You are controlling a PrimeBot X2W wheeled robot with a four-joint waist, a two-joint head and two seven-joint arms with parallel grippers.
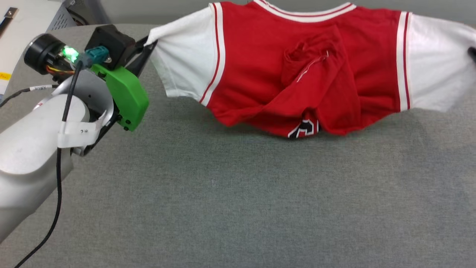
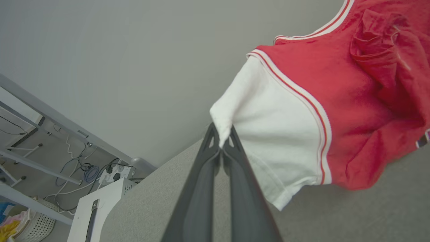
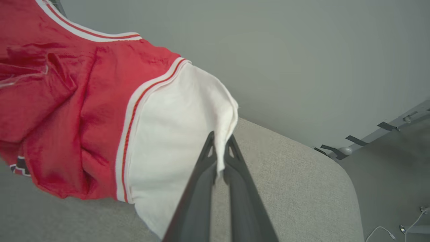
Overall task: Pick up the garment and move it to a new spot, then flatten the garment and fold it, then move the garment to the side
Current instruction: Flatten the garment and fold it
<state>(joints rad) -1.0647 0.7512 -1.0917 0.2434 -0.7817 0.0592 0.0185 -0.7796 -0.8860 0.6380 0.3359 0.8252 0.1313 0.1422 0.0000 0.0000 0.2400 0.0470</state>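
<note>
Head view: the shirt [image 1: 282, 70] hangs stretched sideways above the far part of the grey table [image 1: 238, 208], collar up. Its red body sags in a bunched fold at the middle, and the lower edge with a bit of black print [image 1: 304, 128] is at or just above the surface; I cannot tell which. The left gripper [image 1: 148, 41] has the tip of one white sleeve [image 1: 186, 63] and draws it outward, which I judge is meant to spread the shirt before it is laid flat. Left wrist view: the two dark fingers [image 2: 201, 188] are pressed together on a small pinch of sleeve edge, so the sleeve fans out from that one point, taut toward the red body. Right wrist view: the right gripper [image 3: 221, 151] likewise pinches the edge of the other sleeve [image 3: 174, 134], with the table corner beyond. Holding both sleeve ends high and apart lets the shirt's weight pull wrinkles down, though the middle bunch is not yet smoothed.
</note>
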